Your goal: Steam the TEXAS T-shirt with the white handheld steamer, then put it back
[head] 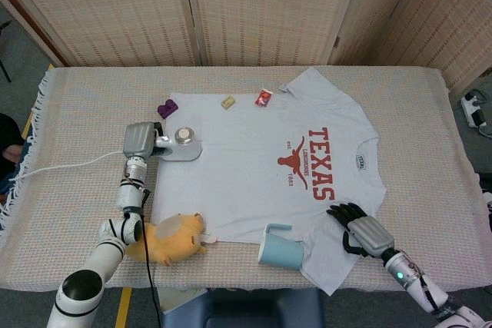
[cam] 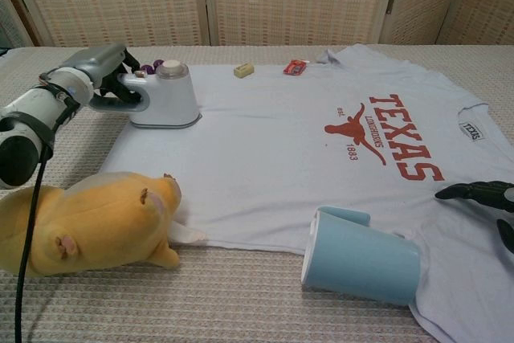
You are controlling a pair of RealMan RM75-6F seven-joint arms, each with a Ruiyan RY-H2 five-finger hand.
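The white handheld steamer (cam: pixel 165 95) stood on the left edge of the TEXAS T-shirt (head: pixel 261 170), its handle grasped by the left hand (cam: pixel 103 74). The shirt lay flat on the bench (head: pixel 92 105). At far right, the right hand (head: pixel 361 230) rested released on the shirt's shoulder.

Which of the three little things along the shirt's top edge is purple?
The leftmost one, the small purple object, nearest the white handheld steamer; the others are yellow and red.

left robot hand (head: pixel 139 142) grips white steamer (head: pixel 181 146) on t-shirt (head: pixel 269 182) edge.
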